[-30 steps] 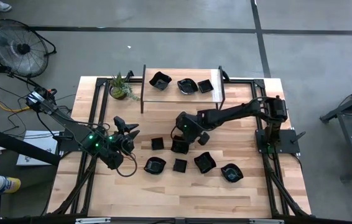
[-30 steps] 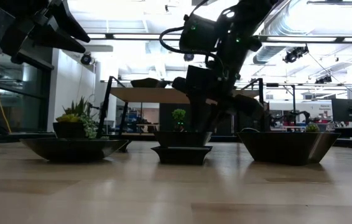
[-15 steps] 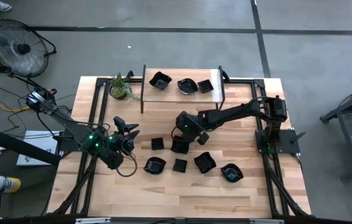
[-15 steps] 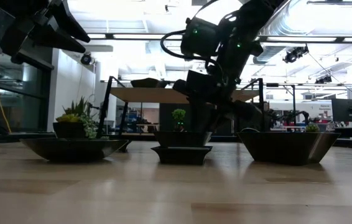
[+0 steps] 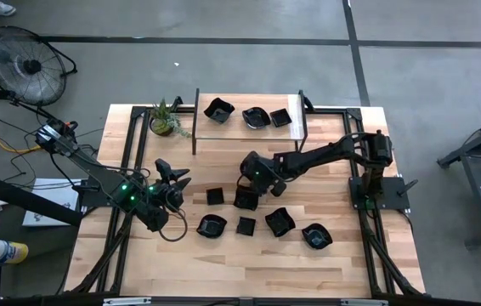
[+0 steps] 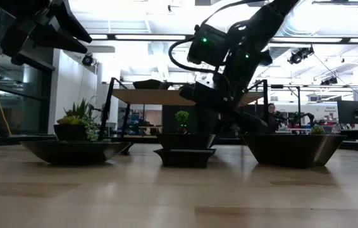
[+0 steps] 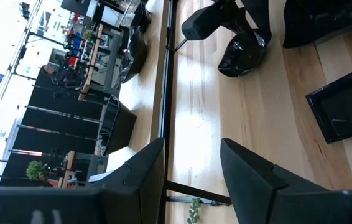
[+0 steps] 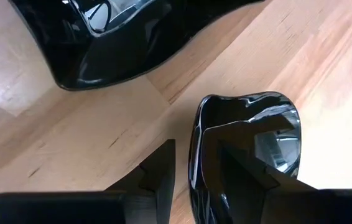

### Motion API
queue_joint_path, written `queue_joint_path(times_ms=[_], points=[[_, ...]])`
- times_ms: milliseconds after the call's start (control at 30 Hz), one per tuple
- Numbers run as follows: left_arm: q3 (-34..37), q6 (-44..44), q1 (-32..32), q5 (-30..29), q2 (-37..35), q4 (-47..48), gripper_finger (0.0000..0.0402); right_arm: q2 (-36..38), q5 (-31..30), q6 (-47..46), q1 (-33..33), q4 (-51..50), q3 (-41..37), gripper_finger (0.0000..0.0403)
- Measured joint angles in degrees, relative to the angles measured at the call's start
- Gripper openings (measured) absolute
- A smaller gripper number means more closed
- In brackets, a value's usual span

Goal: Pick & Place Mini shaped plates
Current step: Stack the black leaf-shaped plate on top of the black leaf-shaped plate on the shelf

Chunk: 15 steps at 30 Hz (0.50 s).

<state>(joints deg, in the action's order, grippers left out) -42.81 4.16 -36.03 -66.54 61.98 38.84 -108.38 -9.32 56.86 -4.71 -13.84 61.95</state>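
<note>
No writing is legible. Right gripper [image 5: 257, 176] straddles the rim of a black dish [image 8: 244, 149] at mid-desk; left gripper [image 5: 175, 180] hangs released.

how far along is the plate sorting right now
Three mini plates already sit on the raised shelf. The right gripper straddles the rim of one plate at mid-table. Five more wait on the table. The left gripper hovers open, empty.

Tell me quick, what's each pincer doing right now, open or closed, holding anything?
Left pincer: open, empty, hovering over the table's left side.
Right pincer: part open, astride the rim of a black plate mid-table.
</note>
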Motion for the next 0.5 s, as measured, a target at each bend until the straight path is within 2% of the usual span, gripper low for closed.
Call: queue_joint_path(times_ms=[233, 500], points=[[0.0, -0.02, 0.0, -0.02, 0.0, 0.01, 0.0152, 0.02, 0.7, -0.41, 0.0, 1.74, 0.0, 0.0107], [0.0, -0.02, 0.0, -0.02, 0.0, 0.01, 0.0152, 0.04, 0.89, -2.05, 0.0, 1.35, 0.0, 0.0057]])
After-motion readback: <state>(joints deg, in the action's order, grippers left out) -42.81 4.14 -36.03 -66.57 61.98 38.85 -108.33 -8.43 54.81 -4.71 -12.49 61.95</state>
